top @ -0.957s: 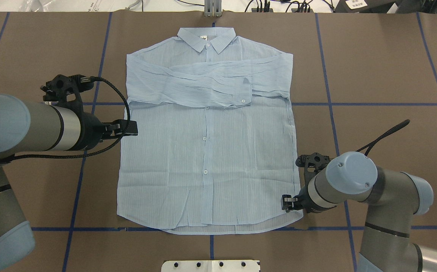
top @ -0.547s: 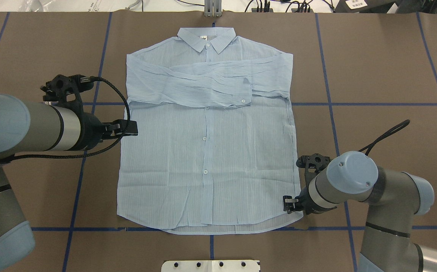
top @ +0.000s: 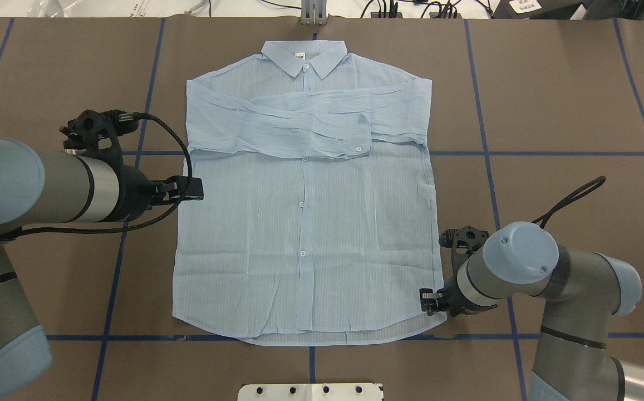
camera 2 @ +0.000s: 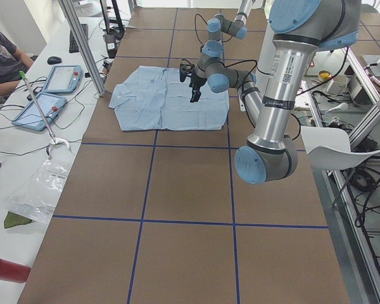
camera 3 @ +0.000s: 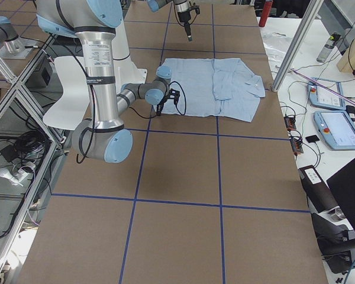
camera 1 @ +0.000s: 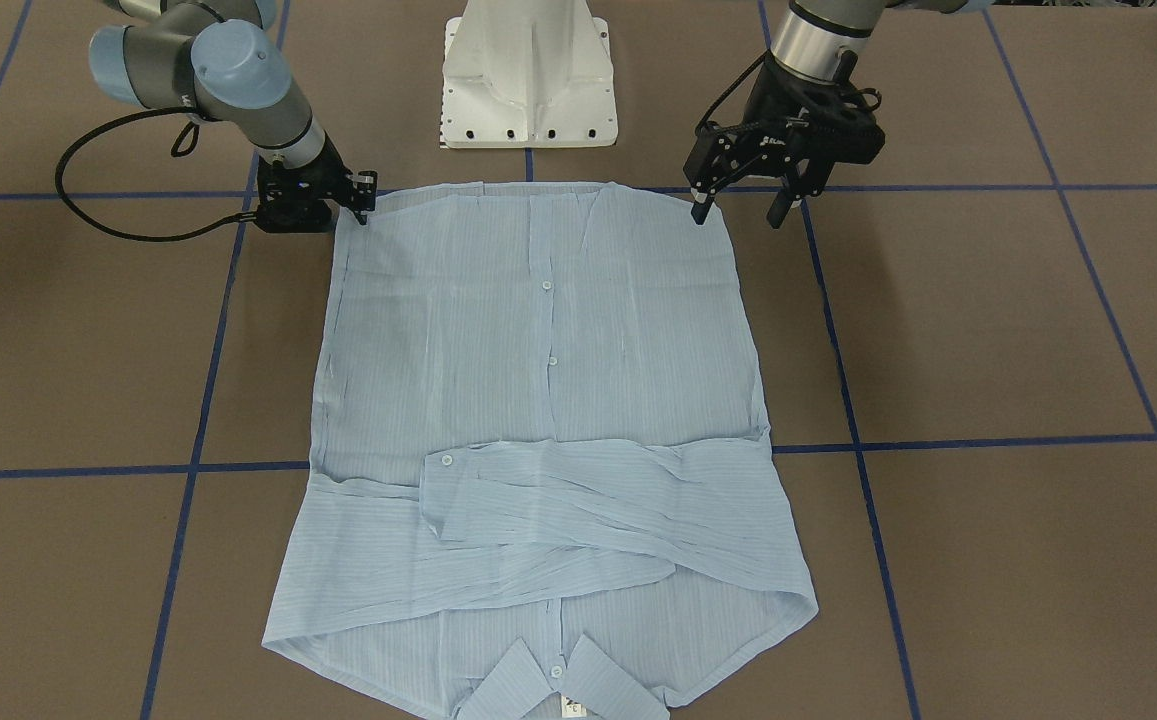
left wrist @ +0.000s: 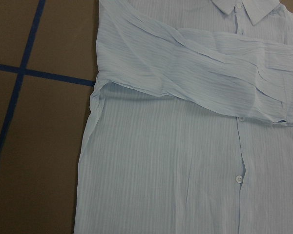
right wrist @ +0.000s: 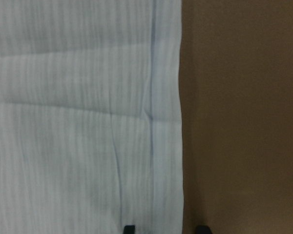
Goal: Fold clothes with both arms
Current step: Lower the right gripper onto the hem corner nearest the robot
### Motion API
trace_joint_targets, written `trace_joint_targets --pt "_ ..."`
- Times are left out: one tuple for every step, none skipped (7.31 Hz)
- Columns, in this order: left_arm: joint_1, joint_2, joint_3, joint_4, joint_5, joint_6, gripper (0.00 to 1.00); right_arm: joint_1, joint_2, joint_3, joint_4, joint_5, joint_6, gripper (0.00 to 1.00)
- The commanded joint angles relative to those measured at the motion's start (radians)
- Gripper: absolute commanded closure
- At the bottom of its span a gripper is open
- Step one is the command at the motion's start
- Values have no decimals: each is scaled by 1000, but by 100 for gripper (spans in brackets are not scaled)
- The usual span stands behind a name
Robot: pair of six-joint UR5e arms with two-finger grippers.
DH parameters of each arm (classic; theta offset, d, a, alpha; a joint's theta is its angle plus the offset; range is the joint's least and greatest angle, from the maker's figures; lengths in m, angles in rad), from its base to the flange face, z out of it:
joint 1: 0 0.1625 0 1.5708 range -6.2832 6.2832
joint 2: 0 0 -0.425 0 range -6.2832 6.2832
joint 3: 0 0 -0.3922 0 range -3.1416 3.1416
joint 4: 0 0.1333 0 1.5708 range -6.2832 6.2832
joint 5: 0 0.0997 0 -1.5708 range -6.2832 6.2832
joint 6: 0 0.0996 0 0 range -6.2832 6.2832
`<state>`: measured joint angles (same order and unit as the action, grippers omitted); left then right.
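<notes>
Brown bench covering, marked off by blue tape lines, carries the shirt at its centre. Shirt lies flat, front up and buttoned, collar at the far edge from the robot, hem nearest the white pedestal base. Both sleeves are folded across the chest, one cuff uppermost with its button showing.

Right gripper sits low at the shirt's right side, close to the hem corner. Its fingers are spread; the wrist view shows one fingertip over cloth and the other over bare bench, with the side edge between them. Contact with the cloth cannot be determined.

Left gripper hangs raised over the shirt's left side edge, about mid-body, fingers spread and holding nothing.
</notes>
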<state>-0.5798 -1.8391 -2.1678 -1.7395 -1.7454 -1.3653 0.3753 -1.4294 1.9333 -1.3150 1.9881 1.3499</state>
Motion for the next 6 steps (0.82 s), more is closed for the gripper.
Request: trace_joint_targets --pt "0 0 0 0 0 0 3 19 -2 3 0 30 -2 75" --pt "0 1 0 0 1 0 4 34 0 3 0 52 -2 83" --pt "0 1 2 0 1 0 5 37 0 4 -1 55 -2 88" --pt "0 3 2 0 1 0 5 37 0 3 -1 54 -2 90" --pt "0 3 3 0 1 0 5 36 0 3 0 54 -2 90" --pt "0 3 3 0 1 0 5 37 0 4 0 55 -2 83"
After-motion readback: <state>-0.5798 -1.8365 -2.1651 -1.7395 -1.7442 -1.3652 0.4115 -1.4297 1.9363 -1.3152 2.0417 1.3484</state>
